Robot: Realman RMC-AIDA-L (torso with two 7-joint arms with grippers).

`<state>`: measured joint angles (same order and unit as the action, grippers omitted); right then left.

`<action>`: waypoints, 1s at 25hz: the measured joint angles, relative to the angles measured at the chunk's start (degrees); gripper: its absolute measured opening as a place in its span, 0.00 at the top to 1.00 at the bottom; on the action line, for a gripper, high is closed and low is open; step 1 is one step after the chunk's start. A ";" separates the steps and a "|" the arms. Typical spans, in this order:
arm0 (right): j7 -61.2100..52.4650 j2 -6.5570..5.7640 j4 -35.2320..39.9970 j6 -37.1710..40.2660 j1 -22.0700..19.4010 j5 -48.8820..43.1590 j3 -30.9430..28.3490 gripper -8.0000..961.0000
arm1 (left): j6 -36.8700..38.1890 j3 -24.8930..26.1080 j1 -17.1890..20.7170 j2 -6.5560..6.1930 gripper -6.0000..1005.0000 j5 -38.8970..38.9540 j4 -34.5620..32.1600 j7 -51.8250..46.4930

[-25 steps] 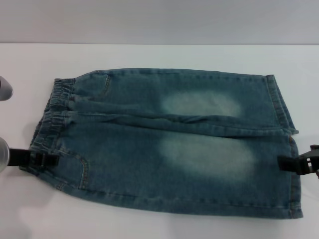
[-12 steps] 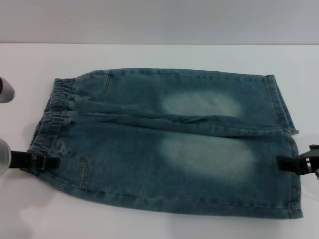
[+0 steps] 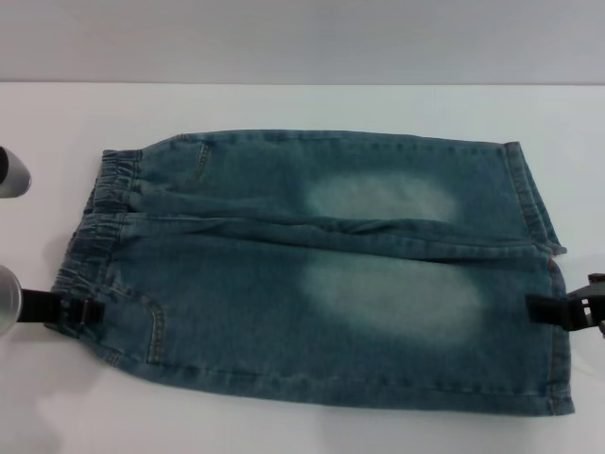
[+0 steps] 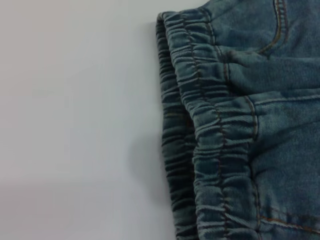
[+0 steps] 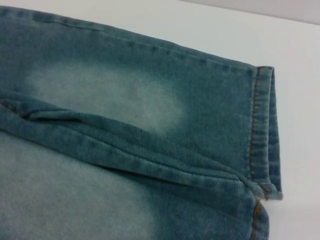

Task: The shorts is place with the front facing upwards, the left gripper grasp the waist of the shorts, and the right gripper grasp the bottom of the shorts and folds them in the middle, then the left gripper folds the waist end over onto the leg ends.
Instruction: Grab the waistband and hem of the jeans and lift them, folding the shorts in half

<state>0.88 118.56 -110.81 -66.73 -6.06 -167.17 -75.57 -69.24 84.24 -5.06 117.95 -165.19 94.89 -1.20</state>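
Observation:
The blue denim shorts (image 3: 321, 274) lie flat on the white table, pale faded patches facing up. The waist (image 3: 99, 222), a ruffled elastic band, is at the left end; the left wrist view shows its gathers (image 4: 210, 140) close up. The bottom of the shorts (image 3: 529, 189), with its stitched leg ends, is at the right, and its hem (image 5: 262, 125) is at the right side of the right wrist view. My left gripper (image 3: 83, 309) is closing on the waist's near corner. My right gripper (image 3: 548, 310) is open at the near leg's hem.
The white table (image 3: 284, 104) stretches beyond the shorts to a grey back wall. A silver-grey cylinder (image 3: 11, 172) pokes in at the left edge, above my left wrist (image 3: 6, 298). The near hem runs close to the table's front.
My left gripper has partly closed at the waist's near corner. The right gripper and the leg ends have stayed put.

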 joint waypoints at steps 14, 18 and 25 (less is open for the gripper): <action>0.00 0.00 -0.77 -5.08 -0.57 0.00 0.07 0.19 | -1.63 -0.21 0.73 0.00 0.54 0.15 4.84 -0.56; 0.00 0.02 -1.71 -6.90 -1.65 0.00 0.83 0.19 | -2.00 -0.22 0.33 0.00 0.55 0.14 4.96 -0.59; -0.30 0.21 -3.06 -8.14 -3.15 0.07 2.14 0.19 | -2.38 -0.10 -0.45 0.00 0.63 0.14 4.89 -0.61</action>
<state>0.58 118.77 -113.87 -74.87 -9.22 -167.10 -73.42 -71.62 84.14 -5.52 117.95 -165.06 99.78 -1.82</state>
